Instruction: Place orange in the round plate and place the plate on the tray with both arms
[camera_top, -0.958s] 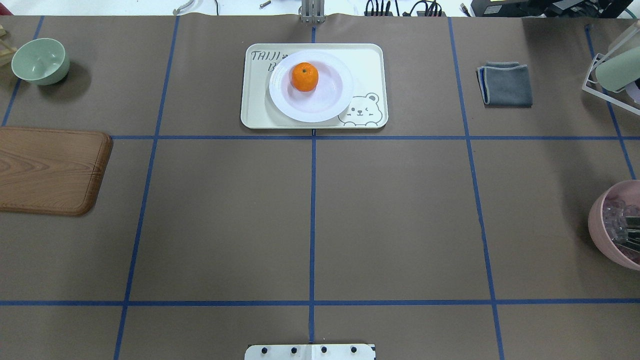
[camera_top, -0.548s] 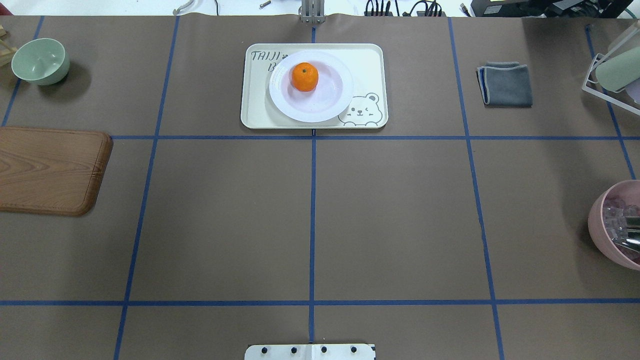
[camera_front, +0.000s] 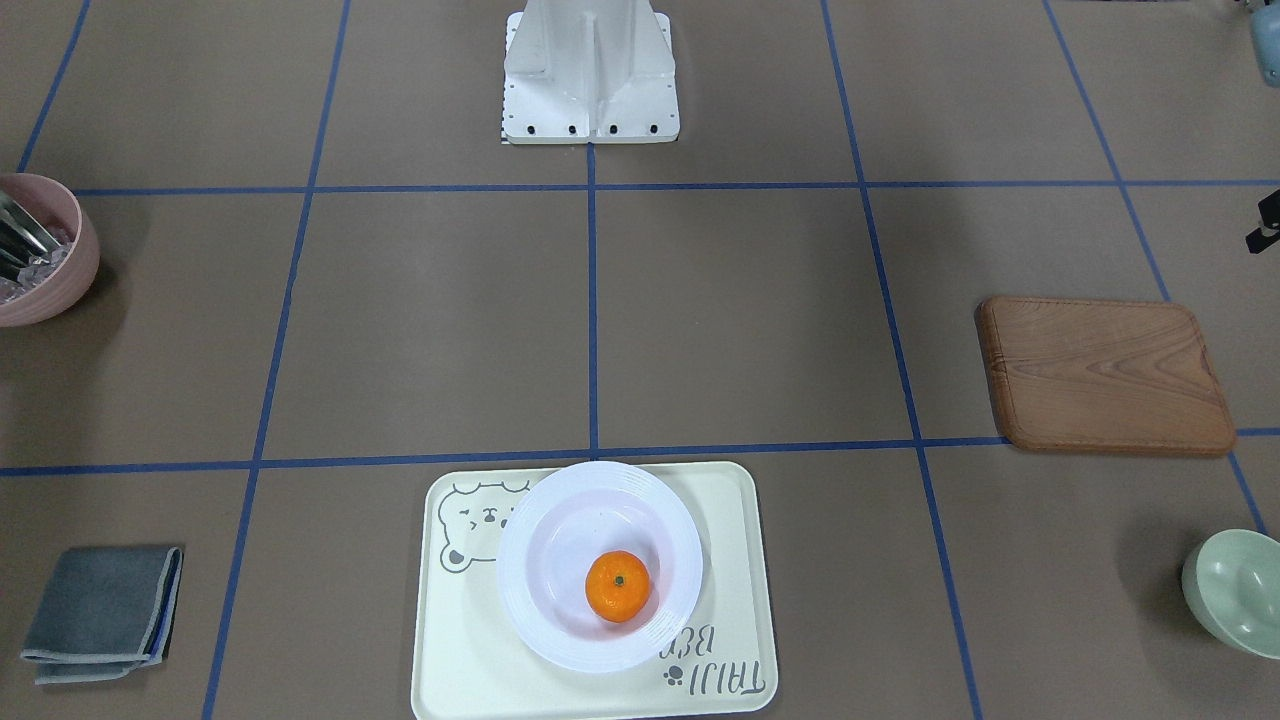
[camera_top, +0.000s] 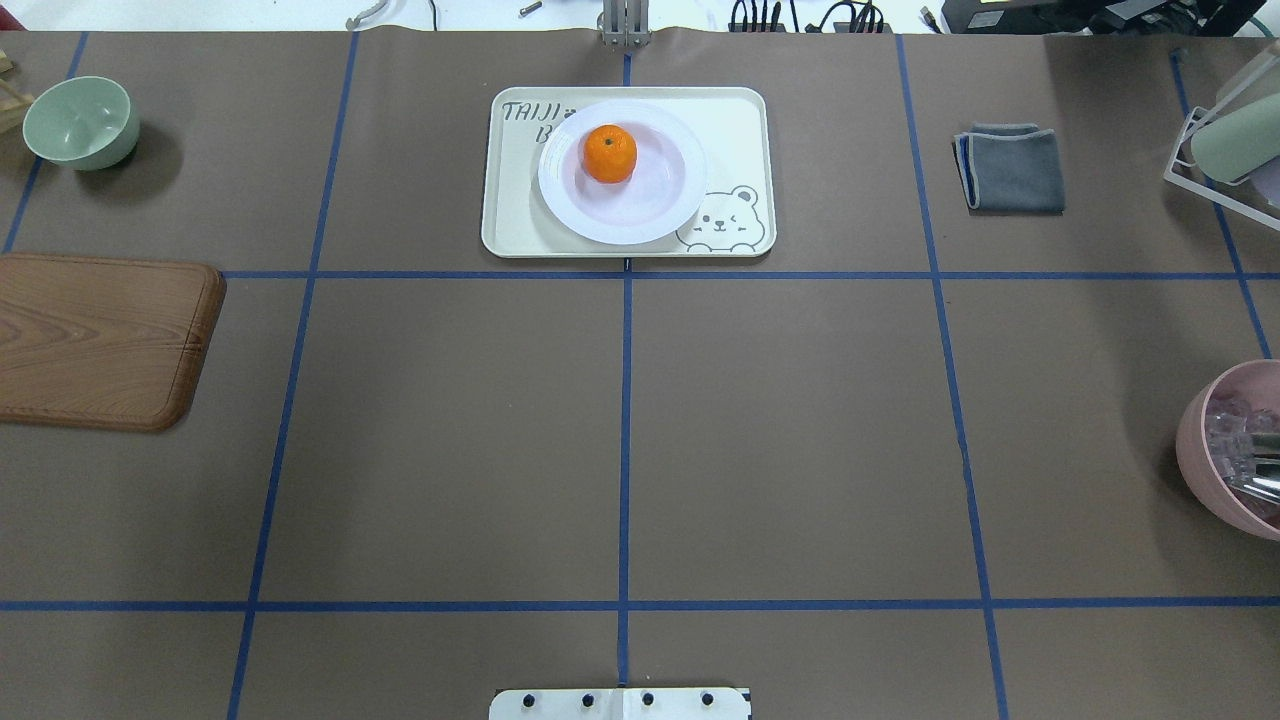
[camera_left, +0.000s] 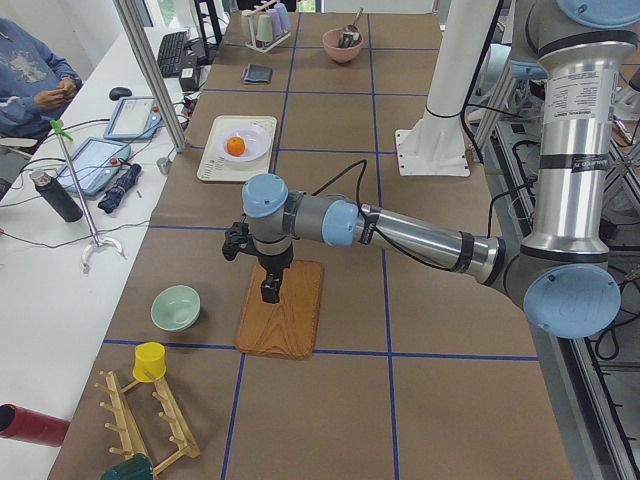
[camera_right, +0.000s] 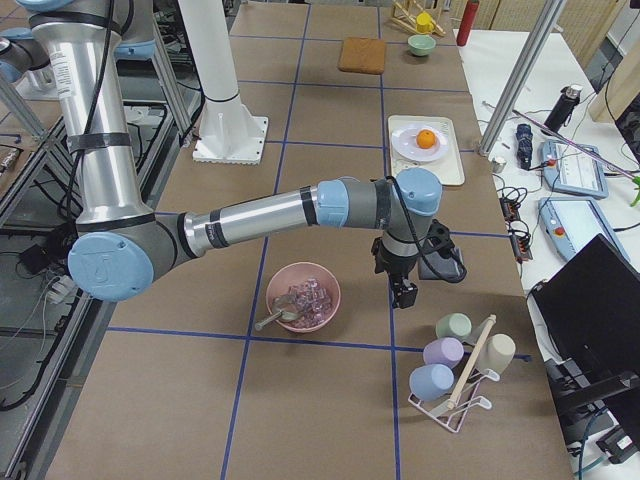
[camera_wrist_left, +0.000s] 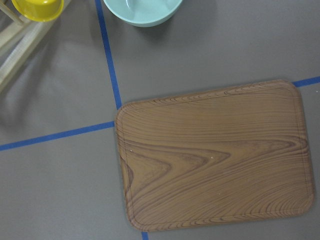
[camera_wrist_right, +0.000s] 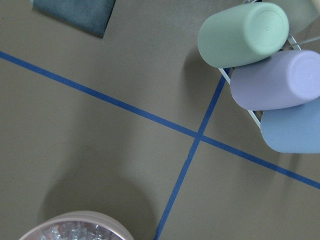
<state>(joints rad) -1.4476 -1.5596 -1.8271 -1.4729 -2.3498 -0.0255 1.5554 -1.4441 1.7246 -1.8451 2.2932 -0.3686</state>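
The orange (camera_top: 610, 153) lies in the white round plate (camera_top: 560, 200), and the plate rests on the cream tray (camera_top: 740, 130) at the table's far middle. The front-facing view shows the same orange (camera_front: 618, 586), plate (camera_front: 530, 620) and tray (camera_front: 460, 660). Neither gripper is near them. My left gripper (camera_left: 268, 290) hangs above the wooden board, seen only from the left side. My right gripper (camera_right: 405, 293) hangs between the pink bowl and the cup rack, seen only from the right side. Both are open.
A wooden board (camera_top: 100, 340) and a green bowl (camera_top: 80, 122) sit on the left. A grey cloth (camera_top: 1012, 168), a cup rack (camera_top: 1225, 140) and a pink bowl (camera_top: 1235, 450) sit on the right. A person (camera_left: 30, 70) sits beside the table's far side.
The orange, plate and tray stay where they were. No arm shows in the overhead view in any of the frames.
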